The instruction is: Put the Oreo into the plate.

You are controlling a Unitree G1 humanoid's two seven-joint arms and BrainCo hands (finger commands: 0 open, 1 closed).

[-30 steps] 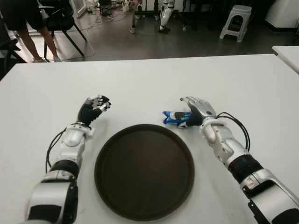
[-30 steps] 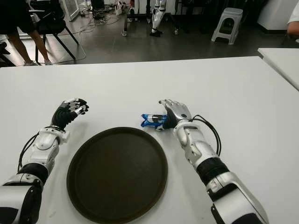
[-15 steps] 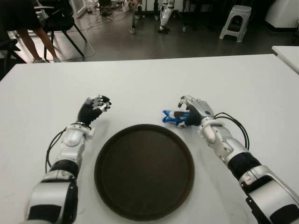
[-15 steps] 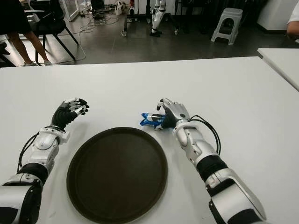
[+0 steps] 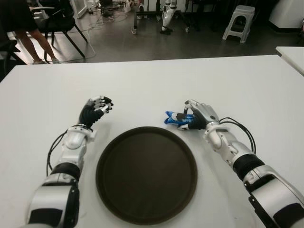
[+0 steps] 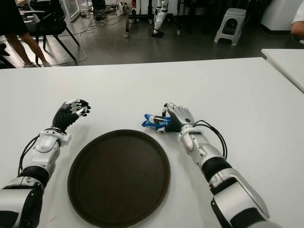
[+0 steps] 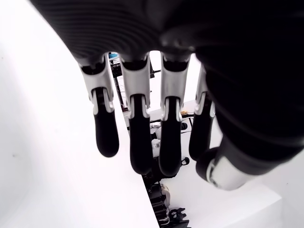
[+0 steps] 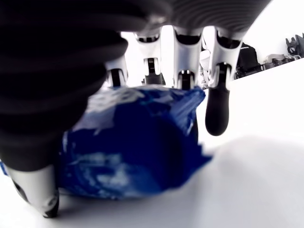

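Nearest the robot, the round dark plate [image 5: 146,174] lies on the white bench [image 5: 247,85] with nothing in it. Just beyond its far right rim, the right hand [image 5: 202,115] now curls around the blue Oreo [image 5: 175,119] packet; a second ago its fingers [image 8: 217,107] were spread flat over the packet, and they have since folded down against it. In the right wrist view the wrapper fills the palm, thumb on one side and fingers on the other, so the grasp looks made or nearly so (the packet shows no lift off the bench as yet). That suggests the reaching step is over and the lift and short carry to the plate come next. The left hand [image 5: 95,110] has not shifted, beside the plate's far left rim, fingers loosely curled and holding nothing.
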